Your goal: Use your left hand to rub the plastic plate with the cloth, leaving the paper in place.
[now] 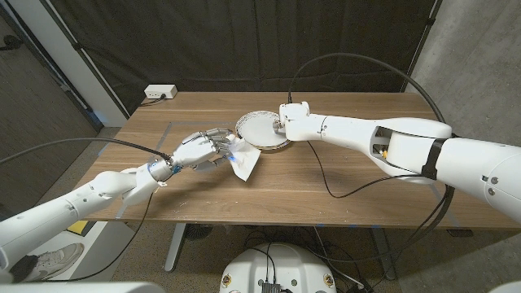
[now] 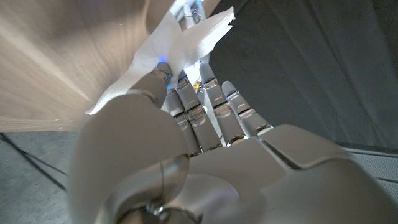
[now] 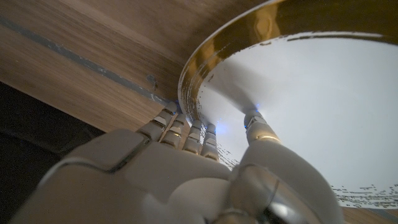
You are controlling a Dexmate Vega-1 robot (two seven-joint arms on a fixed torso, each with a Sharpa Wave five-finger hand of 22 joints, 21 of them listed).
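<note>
My left hand [image 1: 203, 150] pinches the white cloth [image 1: 247, 162] between thumb and fingers [image 2: 186, 106], just beside the plastic plate [image 1: 260, 129] on the worktop [image 1: 342, 183]. My right hand [image 1: 291, 116] grips the plate's gold-edged rim, thumb on its white face and fingers under the edge.

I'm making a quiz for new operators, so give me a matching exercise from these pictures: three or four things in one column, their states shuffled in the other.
Things:
1. white cloth
2. white gold-rimmed plastic plate
3. left hand
4. right hand

States:
A. grips the plate's rim
B. pinched between fingers, beside the plate
C. holds the cloth
D. held at its edge on the wooden table

Pairs: 1-B, 2-D, 3-C, 4-A
</note>
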